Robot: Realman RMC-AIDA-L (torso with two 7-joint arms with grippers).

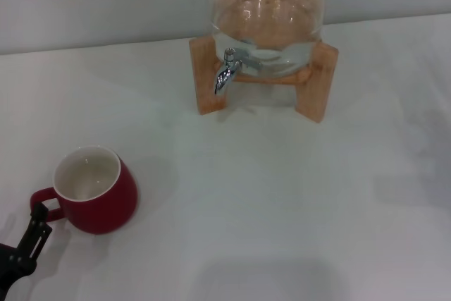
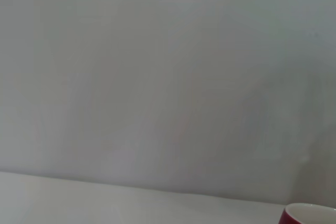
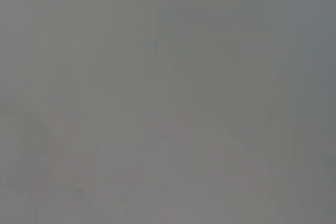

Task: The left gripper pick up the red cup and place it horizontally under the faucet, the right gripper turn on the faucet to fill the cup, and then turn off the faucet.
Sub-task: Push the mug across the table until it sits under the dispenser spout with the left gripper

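The red cup [image 1: 95,192] stands upright on the white table at the near left, white inside showing, with its loop handle turned toward the left edge. My left gripper [image 1: 39,218] comes in from the bottom left corner of the head view, and its black tip is right at the cup's handle. In the left wrist view only a sliver of the red cup [image 2: 310,214] shows. The chrome faucet [image 1: 227,70] juts from the glass jar at the far middle, with its spout pointing down over bare table. My right gripper is out of view.
The glass jar [image 1: 268,12] holds clear liquid and rests on a wooden stand [image 1: 211,82] near the back wall. White tabletop [image 1: 282,195] stretches between the cup and the stand. The right wrist view shows only a plain grey surface.
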